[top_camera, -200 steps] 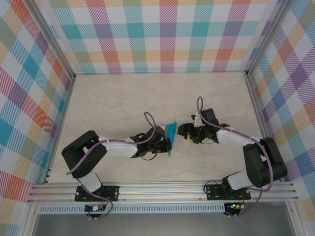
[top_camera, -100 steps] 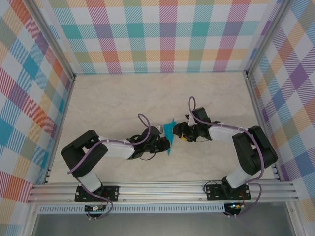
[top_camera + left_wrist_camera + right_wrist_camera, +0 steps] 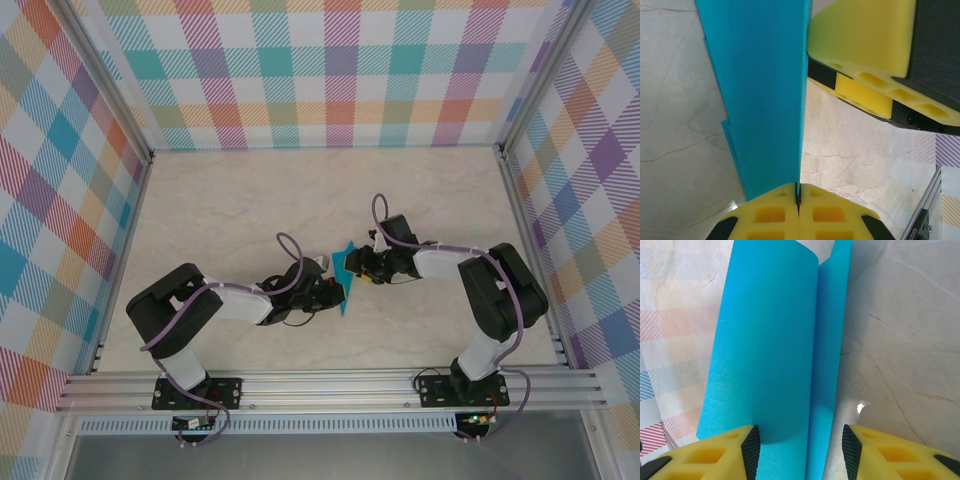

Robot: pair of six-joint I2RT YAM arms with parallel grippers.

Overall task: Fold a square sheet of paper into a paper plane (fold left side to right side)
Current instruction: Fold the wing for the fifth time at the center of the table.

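The square sheet of paper is folded into a narrow teal-blue creased shape and stands on edge at the middle of the table. My left gripper is shut on its near lower end. In the left wrist view the paper rises straight out of the closed yellow fingertips of that gripper. My right gripper meets the paper from the right and is open. In the right wrist view the paper's layers lie between the spread jaws of the right gripper, the left pad against one flap.
The marble-look table is walled by plaid panels at the back and sides. An aluminium rail runs along the near edge. The right gripper's yellow finger sits close beside the paper in the left wrist view.
My right gripper has moved left until its jaws straddle the paper, and they have narrowed. The left gripper has held the paper nearly still.
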